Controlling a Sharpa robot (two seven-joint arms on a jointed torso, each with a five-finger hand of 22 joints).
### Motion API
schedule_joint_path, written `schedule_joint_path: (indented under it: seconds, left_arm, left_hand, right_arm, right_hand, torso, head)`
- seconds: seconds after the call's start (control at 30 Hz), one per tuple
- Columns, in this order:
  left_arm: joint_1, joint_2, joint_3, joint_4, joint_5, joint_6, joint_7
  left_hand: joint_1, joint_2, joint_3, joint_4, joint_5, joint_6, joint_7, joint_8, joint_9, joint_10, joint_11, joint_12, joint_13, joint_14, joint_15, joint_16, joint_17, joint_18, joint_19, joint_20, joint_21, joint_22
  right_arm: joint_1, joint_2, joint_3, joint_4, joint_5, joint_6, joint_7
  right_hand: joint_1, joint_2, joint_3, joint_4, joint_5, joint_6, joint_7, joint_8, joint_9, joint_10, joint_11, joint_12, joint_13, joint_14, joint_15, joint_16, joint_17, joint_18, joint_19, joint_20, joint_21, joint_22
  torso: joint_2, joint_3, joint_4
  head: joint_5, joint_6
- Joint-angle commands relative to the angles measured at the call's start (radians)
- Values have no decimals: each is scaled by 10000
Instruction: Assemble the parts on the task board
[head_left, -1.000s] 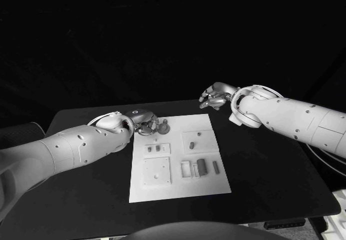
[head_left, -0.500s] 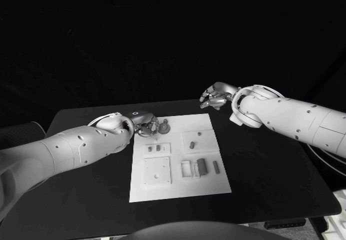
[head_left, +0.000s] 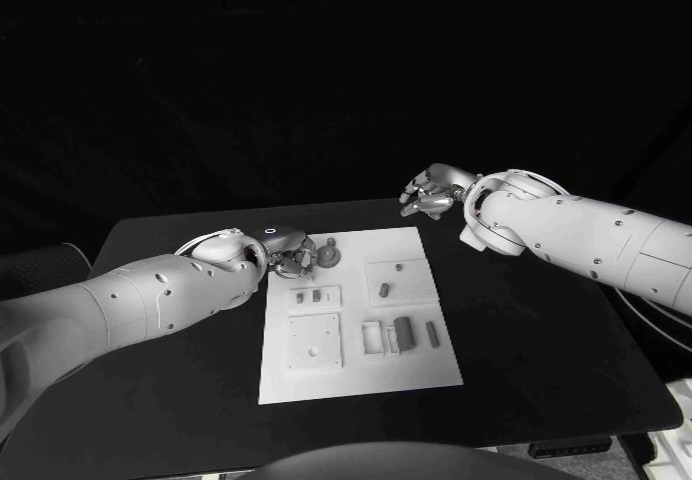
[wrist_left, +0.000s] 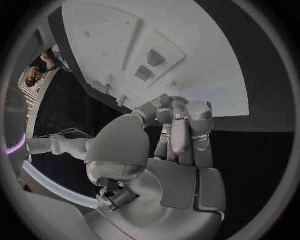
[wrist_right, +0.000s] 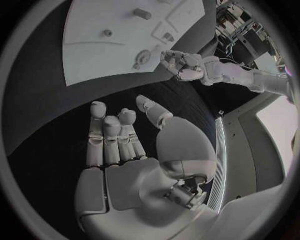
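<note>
Task looks early: several parts (head_left: 405, 331) lie loose on the task board (head_left: 361, 380), mid-tabletop. Left hand (head_left: 290, 249) sits at the board's far left corner by a round part (head_left: 332, 255), fingers curled; can't tell if clamped on anything. Right hand (head_left: 430, 193) hovers beyond the board, fingers apart, empty.

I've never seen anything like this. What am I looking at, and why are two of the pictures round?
A robot with two white arms, each ending in a silver hand, works at a black table. The square picture looks down from its head; the round ones come from cameras at its wrists. The white task board carries small parts to assemble. The left hand is at the board's far corner beside a round part; whether it holds anything I cannot tell. The right hand hovers beyond the board, fingers holding nothing.
</note>
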Motion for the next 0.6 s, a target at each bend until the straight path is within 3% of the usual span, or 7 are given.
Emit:
schedule_joint_path:
  seconds: [0.03, 0.6]
  left_arm:
    - [-2, 13, -12, 15, 59, 214, 11]
    - [-37, 132, -89, -185, 41, 309, 18]
  left_hand:
    - [-79, 56, 44, -5, 35, 1770, 167, 65, 19, -47, 3, -66, 11, 87, 1, 28, 10, 843, 34, -45, 39, 134]
    - [-82, 57, 52, -4, 35, 1759, 169, 54, 47, -49, 4, -70, 13, 83, 2, 23, 3, 841, 33, -48, 36, 133]
  right_arm:
    - [3, -6, 1, 15, -17, 31, 72]
    - [3, 14, 1, 6, -17, 42, 70]
  right_hand:
    - [-70, -1, 41, 21, 21, -23, 81, 48, -12, -57, 14, 49, -11, 8, -61, 69, -9, 110, 22, -30, -42, 126]
    - [-72, -1, 43, 20, 21, -24, 81, 48, -12, -57, 14, 50, -12, 8, -61, 69, -10, 110, 23, -31, -42, 126]
  torso:
    - [3, -7, 1]
    - [1, 1, -10]
  head:
    - [7, -12]
    - [-1, -32]
